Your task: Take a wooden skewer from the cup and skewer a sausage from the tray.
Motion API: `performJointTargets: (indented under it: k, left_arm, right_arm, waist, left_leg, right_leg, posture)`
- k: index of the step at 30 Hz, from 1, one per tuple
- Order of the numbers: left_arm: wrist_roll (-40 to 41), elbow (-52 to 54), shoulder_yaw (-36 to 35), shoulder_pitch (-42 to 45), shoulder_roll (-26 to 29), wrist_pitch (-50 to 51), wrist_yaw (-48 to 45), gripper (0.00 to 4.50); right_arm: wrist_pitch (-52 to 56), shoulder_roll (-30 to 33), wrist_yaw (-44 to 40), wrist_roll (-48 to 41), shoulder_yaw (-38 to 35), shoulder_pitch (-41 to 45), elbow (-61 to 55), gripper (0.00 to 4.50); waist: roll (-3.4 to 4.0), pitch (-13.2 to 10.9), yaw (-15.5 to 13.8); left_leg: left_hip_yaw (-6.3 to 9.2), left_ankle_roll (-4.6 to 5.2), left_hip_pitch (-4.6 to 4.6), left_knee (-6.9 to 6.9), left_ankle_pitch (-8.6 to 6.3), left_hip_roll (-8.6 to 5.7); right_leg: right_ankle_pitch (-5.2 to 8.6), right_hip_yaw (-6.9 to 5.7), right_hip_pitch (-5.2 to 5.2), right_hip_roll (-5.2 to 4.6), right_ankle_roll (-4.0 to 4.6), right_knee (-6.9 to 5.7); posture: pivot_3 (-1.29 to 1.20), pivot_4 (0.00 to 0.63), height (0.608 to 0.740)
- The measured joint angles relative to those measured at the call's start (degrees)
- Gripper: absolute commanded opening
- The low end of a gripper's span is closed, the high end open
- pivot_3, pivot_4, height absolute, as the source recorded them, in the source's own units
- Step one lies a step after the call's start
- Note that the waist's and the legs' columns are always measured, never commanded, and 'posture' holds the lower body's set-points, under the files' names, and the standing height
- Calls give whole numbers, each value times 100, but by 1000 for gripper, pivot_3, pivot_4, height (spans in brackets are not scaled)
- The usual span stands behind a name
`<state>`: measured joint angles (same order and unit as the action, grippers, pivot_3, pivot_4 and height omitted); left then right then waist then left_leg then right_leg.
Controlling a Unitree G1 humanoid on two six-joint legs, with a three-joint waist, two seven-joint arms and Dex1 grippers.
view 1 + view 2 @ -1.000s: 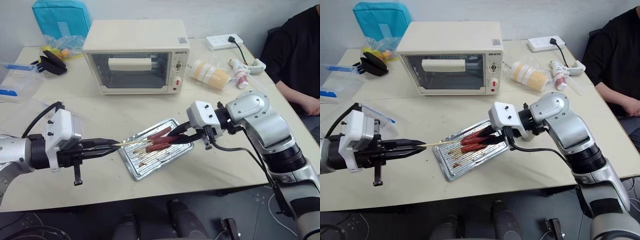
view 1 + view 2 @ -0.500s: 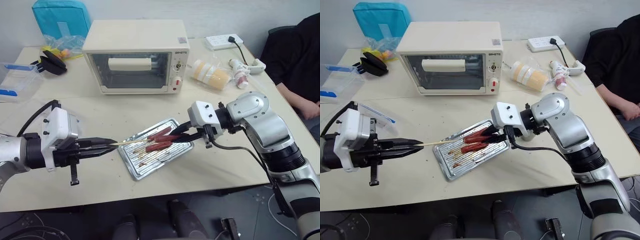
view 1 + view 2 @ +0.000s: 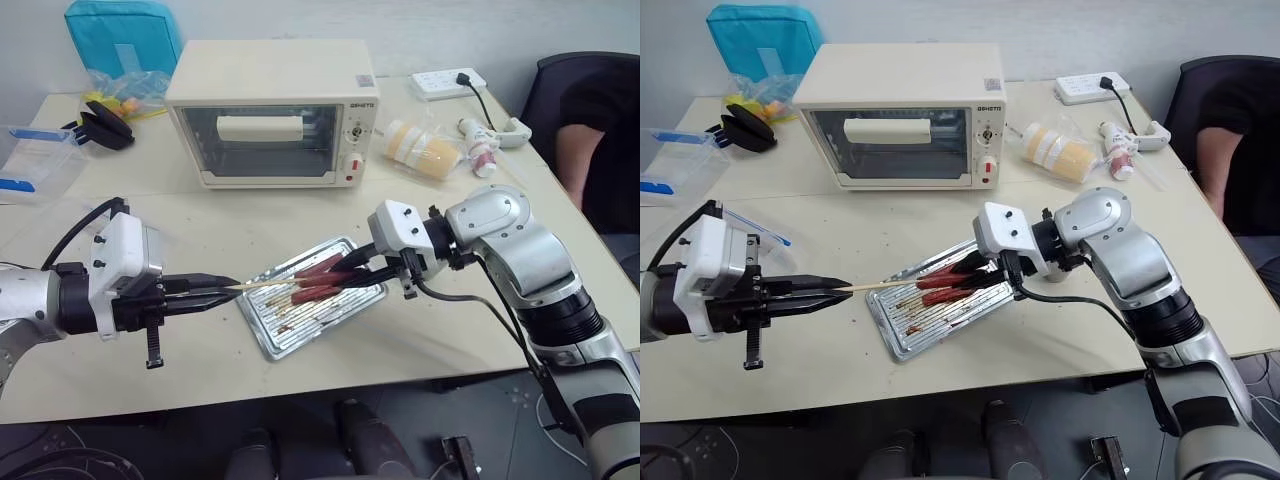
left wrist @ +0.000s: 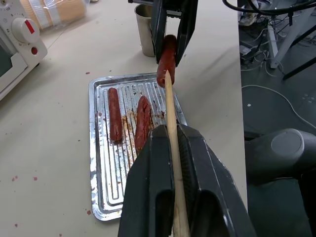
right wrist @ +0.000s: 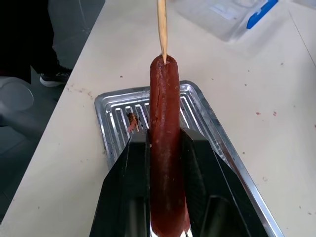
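With your left tool [image 3: 225, 291] clamping the thin wooden skewer [image 4: 170, 123] and your right tool [image 5: 165, 148] gripping the red-brown sausage [image 5: 164, 148] above the shiny ribbed metal tray [image 3: 262, 340], keep tip centred on its end.

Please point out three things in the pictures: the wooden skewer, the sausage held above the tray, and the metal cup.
wooden skewer [image 4: 170, 113], left wrist view, middle of its shaft
held sausage [image 5: 164, 143], right wrist view, middle of its length
cup [image 4: 143, 30], left wrist view, its side wall

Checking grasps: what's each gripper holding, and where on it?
Left gripper: skewer, by its rear part. Right gripper: sausage, around its back half.
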<state>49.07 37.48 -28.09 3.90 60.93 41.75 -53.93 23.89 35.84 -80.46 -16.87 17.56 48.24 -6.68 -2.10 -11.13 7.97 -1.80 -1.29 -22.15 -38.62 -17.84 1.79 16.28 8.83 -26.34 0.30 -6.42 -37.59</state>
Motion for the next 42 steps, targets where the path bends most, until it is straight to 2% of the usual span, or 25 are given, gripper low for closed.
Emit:
performJointTargets:
  k: [11,42]
  left_arm:
    - [-145,-202,-240,-220,45,-19,-210,0]
    - [-155,-193,-102,-17,45,-45,-189,0]
  right_arm:
    - [-32,32,-5,3,-1,0,34,869]
    - [-109,-74,140,-2,-1,105,239,869]
  waist:
    - [0,0,-1]
    - [0,0,1]
  left_leg:
    - [0,0,0,-2,0,0]
    - [1,0,-1,-3,0,0]
  right_leg:
    - [0,-1,0,0,1,0]
    - [0,-1,0,0,0,-2]
  posture:
    - [0,150,740]
    - [0,150,740]
